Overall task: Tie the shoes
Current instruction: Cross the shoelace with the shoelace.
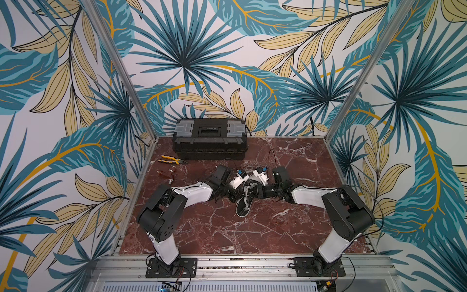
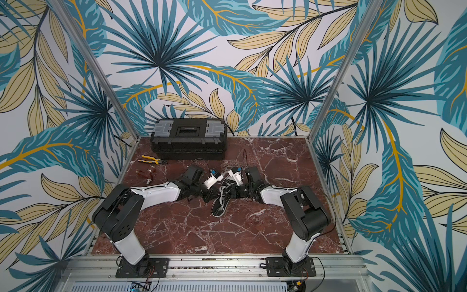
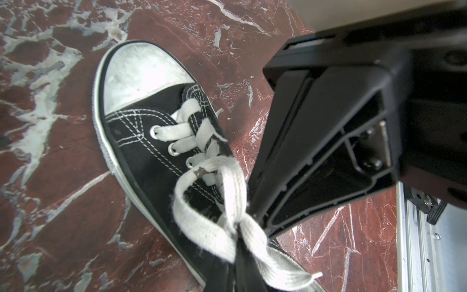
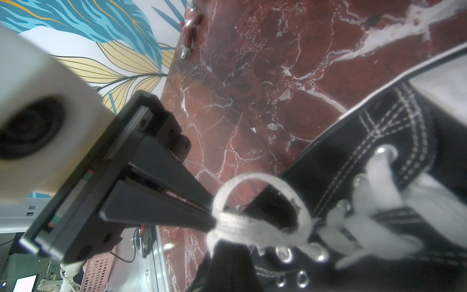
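A black canvas shoe (image 3: 141, 156) with a white toe cap lies on the marble table, in both top views under the two wrists (image 1: 243, 206) (image 2: 220, 206). Its white laces (image 3: 199, 222) form a loop over the eyelets. In the left wrist view my left gripper (image 3: 240, 242) is shut on the laces where the loop gathers. My right gripper (image 4: 228, 246) is shut on the same gathered laces (image 4: 242, 227) from the opposite side. The two grippers meet tip to tip above the shoe's opening (image 1: 237, 194) (image 1: 254, 192). The heel is hidden.
A black toolbox (image 1: 209, 139) stands at the back of the table (image 1: 278, 227). Yellow-handled pliers (image 1: 171, 160) and a brown fitting with metal ends (image 1: 168, 174) lie back left. The aluminium rail (image 1: 242, 263) runs along the front edge.
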Controlling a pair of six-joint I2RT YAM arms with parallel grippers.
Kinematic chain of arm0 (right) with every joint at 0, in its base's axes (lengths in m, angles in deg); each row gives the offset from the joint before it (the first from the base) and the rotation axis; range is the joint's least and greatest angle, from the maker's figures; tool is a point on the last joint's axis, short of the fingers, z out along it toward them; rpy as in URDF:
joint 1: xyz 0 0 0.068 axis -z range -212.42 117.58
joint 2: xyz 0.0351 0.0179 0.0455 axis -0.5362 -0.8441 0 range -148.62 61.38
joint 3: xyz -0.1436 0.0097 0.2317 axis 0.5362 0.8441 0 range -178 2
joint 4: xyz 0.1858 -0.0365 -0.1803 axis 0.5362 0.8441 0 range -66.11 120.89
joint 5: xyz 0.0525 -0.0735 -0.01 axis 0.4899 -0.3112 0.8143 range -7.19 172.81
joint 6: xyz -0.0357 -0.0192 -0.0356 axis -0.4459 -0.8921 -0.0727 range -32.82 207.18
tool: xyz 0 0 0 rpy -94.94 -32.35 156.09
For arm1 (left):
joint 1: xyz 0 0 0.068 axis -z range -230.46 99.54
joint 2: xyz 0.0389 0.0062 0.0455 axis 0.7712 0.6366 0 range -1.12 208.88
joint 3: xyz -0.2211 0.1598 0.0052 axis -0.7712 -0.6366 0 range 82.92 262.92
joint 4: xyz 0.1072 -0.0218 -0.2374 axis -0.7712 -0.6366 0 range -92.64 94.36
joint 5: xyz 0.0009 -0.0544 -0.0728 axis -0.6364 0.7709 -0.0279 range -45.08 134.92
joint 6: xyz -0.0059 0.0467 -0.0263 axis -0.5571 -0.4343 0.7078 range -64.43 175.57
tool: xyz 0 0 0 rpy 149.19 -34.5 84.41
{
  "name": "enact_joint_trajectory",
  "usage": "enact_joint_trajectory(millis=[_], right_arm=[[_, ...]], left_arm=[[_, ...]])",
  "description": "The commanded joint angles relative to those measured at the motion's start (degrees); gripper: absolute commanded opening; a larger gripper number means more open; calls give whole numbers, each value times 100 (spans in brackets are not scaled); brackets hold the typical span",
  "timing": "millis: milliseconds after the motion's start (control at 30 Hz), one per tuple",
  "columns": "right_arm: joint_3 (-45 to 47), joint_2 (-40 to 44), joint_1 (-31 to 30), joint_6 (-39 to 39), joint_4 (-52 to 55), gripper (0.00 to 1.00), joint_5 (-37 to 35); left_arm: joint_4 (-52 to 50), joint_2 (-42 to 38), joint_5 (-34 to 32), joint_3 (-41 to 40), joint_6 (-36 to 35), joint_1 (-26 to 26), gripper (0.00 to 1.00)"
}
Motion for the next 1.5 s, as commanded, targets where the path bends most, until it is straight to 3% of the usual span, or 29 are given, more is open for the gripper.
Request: enact_joint_trajectory(millis=[0,700,1200,1367,1467], right_arm=[[145,117,-32,-193,323,0,-440],[78,629,-51,-862,1128,0,-707],[118,900,-112,-1059,1683,0,-986],[204,973,-130,-1009,1594,0,-1031],[233,951,-123,-973,1500,0,-1031]], left_arm=[[336,-117,290,-14,12,54,3],[76,-226,301,-96,18,-55,34],[70,-258,1025,-124,696,-399,63],[143,-104,1048,61,1274,-391,65],[-42,56,965,269,1252,-291,65]])
